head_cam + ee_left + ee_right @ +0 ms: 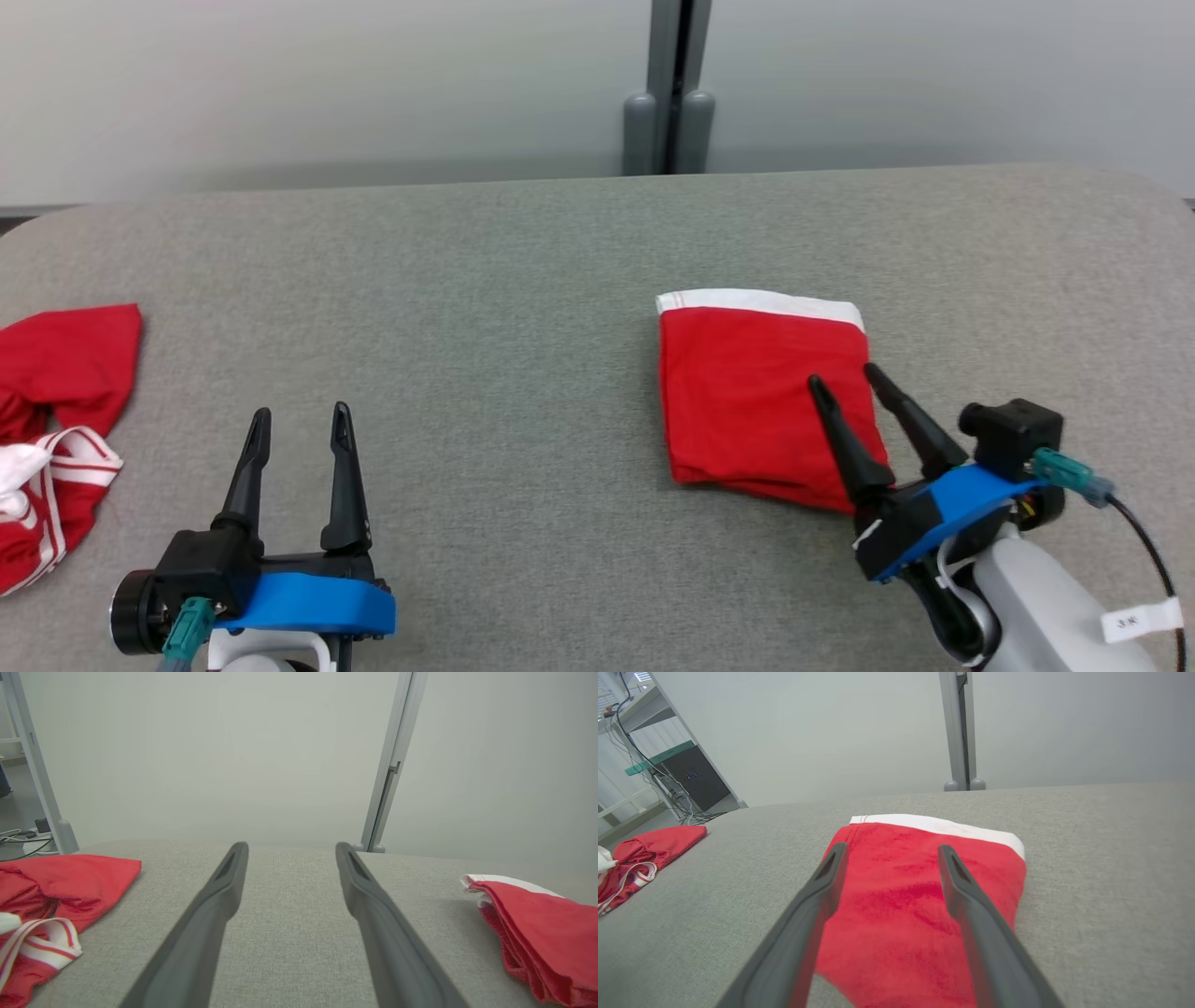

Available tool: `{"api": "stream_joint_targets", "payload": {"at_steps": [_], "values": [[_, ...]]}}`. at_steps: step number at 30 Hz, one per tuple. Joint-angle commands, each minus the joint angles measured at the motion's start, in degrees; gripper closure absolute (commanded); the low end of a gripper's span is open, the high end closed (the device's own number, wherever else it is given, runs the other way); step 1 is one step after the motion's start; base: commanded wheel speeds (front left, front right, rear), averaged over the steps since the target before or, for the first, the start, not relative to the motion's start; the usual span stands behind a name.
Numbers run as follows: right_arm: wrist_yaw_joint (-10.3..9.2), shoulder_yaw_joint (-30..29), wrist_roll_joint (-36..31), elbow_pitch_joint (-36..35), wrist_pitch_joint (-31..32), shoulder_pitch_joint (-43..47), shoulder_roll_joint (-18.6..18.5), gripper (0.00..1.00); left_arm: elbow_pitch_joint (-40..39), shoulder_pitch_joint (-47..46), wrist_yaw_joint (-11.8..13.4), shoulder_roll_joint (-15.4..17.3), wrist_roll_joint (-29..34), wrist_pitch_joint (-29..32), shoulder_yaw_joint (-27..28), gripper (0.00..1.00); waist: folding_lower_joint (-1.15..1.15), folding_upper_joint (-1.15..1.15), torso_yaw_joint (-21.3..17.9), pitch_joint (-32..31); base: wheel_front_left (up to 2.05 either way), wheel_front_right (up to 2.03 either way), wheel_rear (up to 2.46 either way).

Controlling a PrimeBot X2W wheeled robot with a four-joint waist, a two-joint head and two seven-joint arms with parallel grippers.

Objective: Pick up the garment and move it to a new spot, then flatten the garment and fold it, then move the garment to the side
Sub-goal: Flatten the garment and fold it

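- The right claw (845,375) stands wide with nothing between its two fingers. Its tips hover over the near right corner of the folded garment (747,401); they do not touch the cloth.
- The left claw (301,411) is also wide and holds nothing, over bare bench (513,280) toward the near left.
- The folded garment is red, a neat near-square stack of layers with a white band (761,303) along its far edge. It lies flat on the right half of the bench, well in from the far edge.
- Judged from how it lies, the folding looks done and the garment seems already set to the side, so little of the task remains.
- The cloth looks light, soft and limp. It should sag when lifted, and the layers would likely slide over each other and undo the fold if only the top one is pinched.
- The best hold is probably the near folded edge, where the layers stack thick, with both fingers closing through the whole stack. Dragging it flat may keep its shape better than lifting it.
- A crumpled garment (56,401), red with white stripes, lies at the left edge of the bench, well apart from both claws.
- Beyond the far edge stand a pale wall and a grey post (669,93).
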Motion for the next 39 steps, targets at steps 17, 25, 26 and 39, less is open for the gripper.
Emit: {"api": "stream_joint_targets", "payload": {"at_steps": [17,25,26,39], "values": [[0.03,-20.6,-13.5,-18.0,-0.3,16.6,4.4,0.0,1.6,1.9,-0.1,0.0,2.4,-0.2,1.5,0.0,0.0,-0.01,-6.0,-4.4,0.0,0.0,0.0],[0.03,-25.2,-17.2,-22.5,-0.3,23.3,7.3,0.0,1.5,5.4,0.9,0.2,3.7,-0.2,2.3,0.0,0.0,-0.01,-5.6,-6.1,0.0,0.0,0.0],[0.03,-25.4,-17.6,-23.1,-0.4,23.9,7.6,0.0,1.5,5.8,1.0,0.4,3.9,-0.2,2.3,0.0,0.0,-0.01,-5.4,-6.2,0.0,0.0,0.0],[0.03,-24.1,-20.7,-24.7,-0.4,26.8,9.6,0.0,0.3,8.0,1.2,0.8,4.4,-0.2,2.3,0.0,0.0,-0.01,-3.3,-7.1,0.0,0.0,0.0]]}}
